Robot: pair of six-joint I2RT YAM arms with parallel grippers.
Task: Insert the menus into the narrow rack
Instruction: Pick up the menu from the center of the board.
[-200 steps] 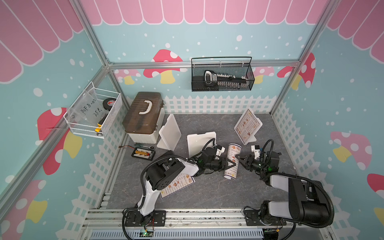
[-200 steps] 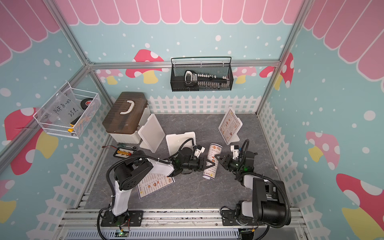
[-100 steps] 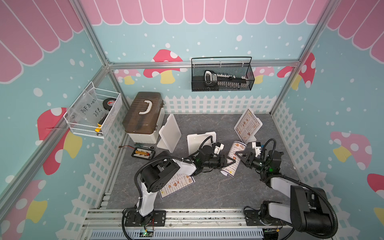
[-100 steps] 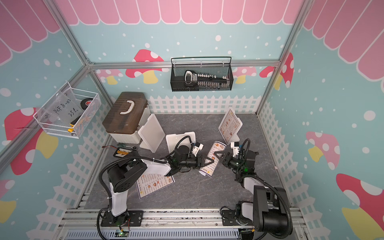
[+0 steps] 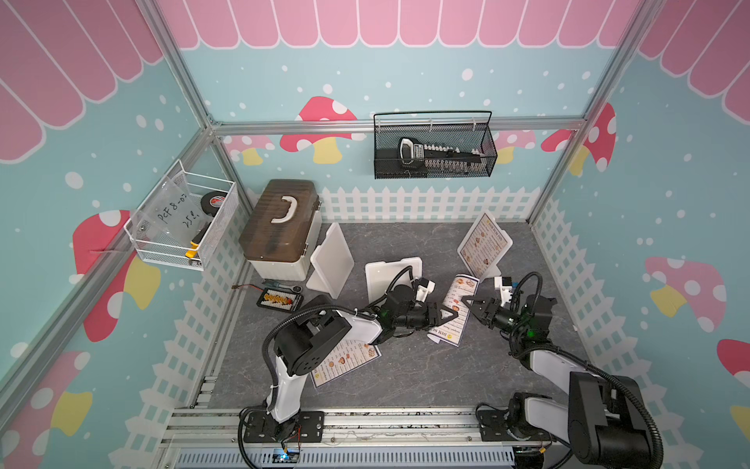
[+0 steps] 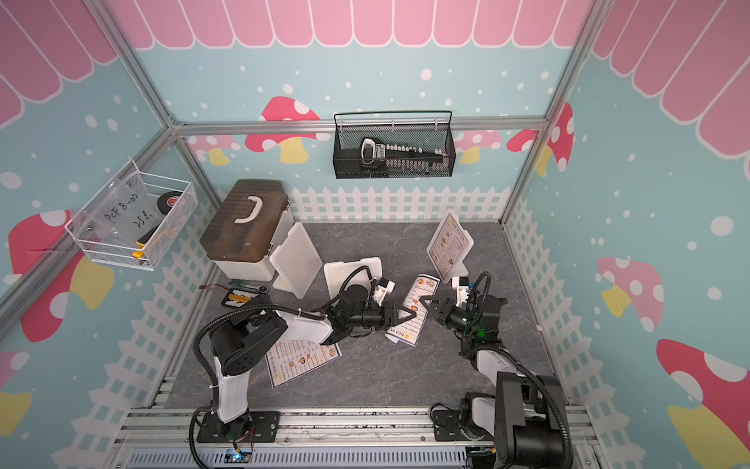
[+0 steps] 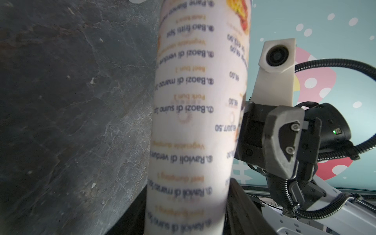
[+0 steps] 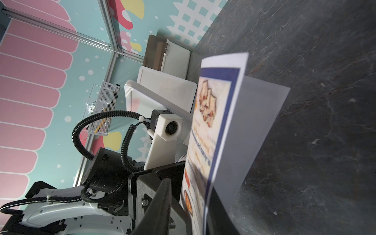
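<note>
Flattening the bowed menu (image 5: 460,290) before aiming it at the rack (image 5: 494,271) is looking wise; the left hand (image 5: 445,314) is gripping it. The right hand (image 5: 467,302) is straddling its far edge, clamp unclear.

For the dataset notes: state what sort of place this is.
Probably a staged robot test cell: a silver aluminium frame holds teal printed mushroom wallpaper, a flat white picket-fence cutout edges the grey floor, and two black-and-white robot arms stand at its front.

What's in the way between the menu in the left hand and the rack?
Nothing visible: only bare tabletop lies between the curled menu and the rack. The right hand is at the menu's rack-side edge, close to the rack.
</note>
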